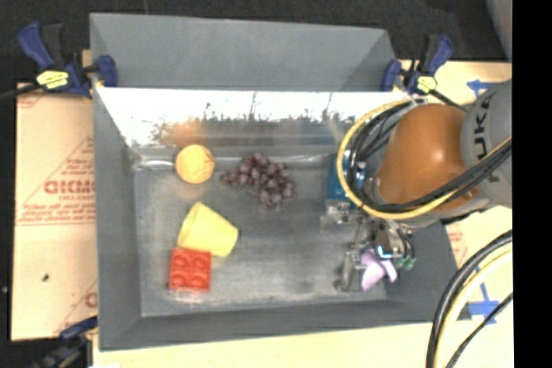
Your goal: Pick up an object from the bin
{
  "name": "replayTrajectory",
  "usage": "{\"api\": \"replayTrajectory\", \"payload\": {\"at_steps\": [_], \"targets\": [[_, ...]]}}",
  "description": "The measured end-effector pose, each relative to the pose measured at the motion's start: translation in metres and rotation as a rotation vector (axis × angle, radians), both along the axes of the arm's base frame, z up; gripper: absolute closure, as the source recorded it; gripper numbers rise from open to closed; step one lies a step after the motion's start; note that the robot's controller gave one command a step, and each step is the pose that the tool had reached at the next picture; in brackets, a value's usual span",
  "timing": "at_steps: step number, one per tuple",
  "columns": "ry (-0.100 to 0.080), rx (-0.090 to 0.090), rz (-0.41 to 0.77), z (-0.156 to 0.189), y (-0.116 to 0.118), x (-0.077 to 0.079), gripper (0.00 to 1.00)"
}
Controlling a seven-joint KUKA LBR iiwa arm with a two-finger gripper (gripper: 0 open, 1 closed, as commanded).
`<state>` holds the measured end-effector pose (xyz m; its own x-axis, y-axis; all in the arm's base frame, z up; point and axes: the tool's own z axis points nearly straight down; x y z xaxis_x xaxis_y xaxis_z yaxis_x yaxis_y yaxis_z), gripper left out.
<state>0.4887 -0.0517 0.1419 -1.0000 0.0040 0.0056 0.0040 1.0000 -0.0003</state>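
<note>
We count 6 loose things in the grey bin (259, 280), and we place each by the bunch of dark purple grapes (260, 177), which lies near the back wall, about midway across.

- 1 yellow-orange ball (195, 164) sits to the left of the grapes, near them but apart.
- 1 yellow cup (208, 230) lies tipped on its side, left of the grapes and toward the front.
- 1 red toy brick (190, 269), studs up, lies farther from the grapes along that line, touching or just beside the cup.
- 1 blue thing (335, 186) stands to the right of the grapes, partly hidden by the arm, so we cannot tell its kind.
- 1 pale purple thing (377, 273) lies well to the right of the grapes and toward the front, by the right wall.

The gripper (355, 270) hangs under the arm's orange cover (423, 155), low over the floor, right of the grapes and toward the front. The pale purple thing is just beside it, on the side away from the grapes. We cannot tell whether the gripper is released or clenched, nor whether it grasps that thing.
</note>
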Motion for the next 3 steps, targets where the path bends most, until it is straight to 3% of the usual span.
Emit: {"api": "replayTrajectory", "payload": {"at_steps": [1, 2, 3], "targets": [[-0.008, -0.001, 0.004, 0.004, 0.0, 0.002, 0.0], [-0.01, -0.002, 0.163, -0.006, -0.072, 0.008, 0.0], [-0.013, 0.0, -0.105, 0.004, -0.072, 0.003, 0.0]]}}
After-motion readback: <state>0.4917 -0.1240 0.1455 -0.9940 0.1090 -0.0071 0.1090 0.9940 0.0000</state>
